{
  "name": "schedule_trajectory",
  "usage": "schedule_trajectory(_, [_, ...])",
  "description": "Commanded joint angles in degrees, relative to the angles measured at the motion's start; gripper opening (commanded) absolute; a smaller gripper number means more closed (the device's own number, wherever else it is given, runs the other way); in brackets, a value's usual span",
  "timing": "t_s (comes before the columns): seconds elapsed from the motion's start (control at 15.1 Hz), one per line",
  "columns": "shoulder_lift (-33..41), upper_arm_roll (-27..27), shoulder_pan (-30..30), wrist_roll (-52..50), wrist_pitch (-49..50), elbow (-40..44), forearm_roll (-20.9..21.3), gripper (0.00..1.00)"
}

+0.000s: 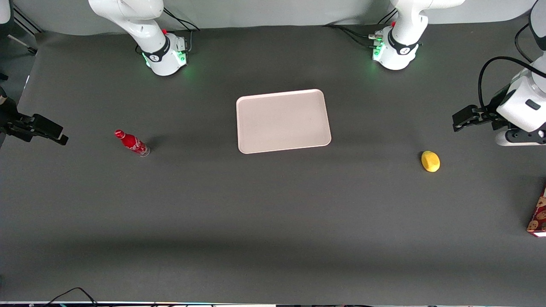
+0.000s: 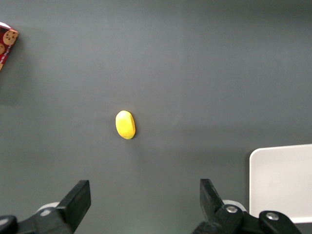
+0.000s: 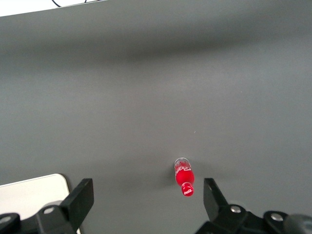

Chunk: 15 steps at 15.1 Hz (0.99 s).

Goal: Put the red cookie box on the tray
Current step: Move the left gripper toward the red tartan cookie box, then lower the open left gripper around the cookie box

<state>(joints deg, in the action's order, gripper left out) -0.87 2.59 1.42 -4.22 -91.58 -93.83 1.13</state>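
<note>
Starting nearest the front camera, I had the red cookie box (image 1: 538,215) lying at the working arm's end of the table, untouched. Farther back sat a lemon (image 1: 430,161), then the tray (image 1: 283,121), bare and ready to receive. My gripper (image 1: 460,120) hung high, fingers (image 2: 78,197) spread wide, holding nothing, well apart from the box.

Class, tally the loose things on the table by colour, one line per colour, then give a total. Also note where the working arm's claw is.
Red: 2 (cookie box, soda bottle)
Yellow: 1 (lemon-like fruit)
Pale pink-white: 1 (tray)
Total: 4
The claw hangs open above the table at the working arm's end, holding nothing.
</note>
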Motion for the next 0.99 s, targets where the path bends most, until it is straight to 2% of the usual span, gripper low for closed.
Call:
schedule_trajectory(0.0, [-0.80,-0.66,-0.02,3.95,2.11,1.19,-0.34,1.00])
schedule_trajectory(0.2, [-0.89,-0.75,-1.68,13.06,2.46,1.02,0.28,1.00])
schedule_trajectory(0.59, [-3.08,-0.75,-11.77,34.16,0.98,1.10,1.76,1.00])
schedule_trajectory(0.92, [-9.84,-0.75,-22.32,52.78,-13.32,1.19,2.91,1.00])
